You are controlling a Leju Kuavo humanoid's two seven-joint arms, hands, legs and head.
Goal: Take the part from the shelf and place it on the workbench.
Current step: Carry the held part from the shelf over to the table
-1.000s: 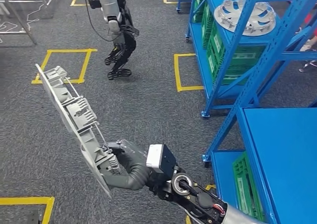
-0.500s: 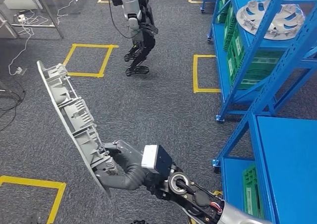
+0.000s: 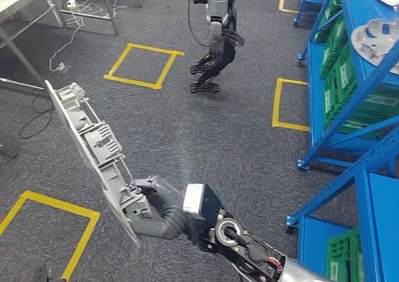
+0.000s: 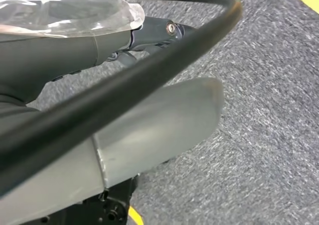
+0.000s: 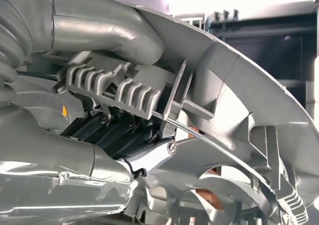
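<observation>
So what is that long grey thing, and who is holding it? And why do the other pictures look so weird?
These are a walking robot's own cameras. The big picture looks down from near its head. Its right hand grips one end of a long grey plastic part, lifted above the grey carpet with its yellow tape squares. Blue shelves stand on the right, and another robot is farther off. The weird pictures come from tiny cameras at each wrist, so everything looks huge and tilted. One shows the part up close, the other mostly the robot's own body and carpet.
</observation>
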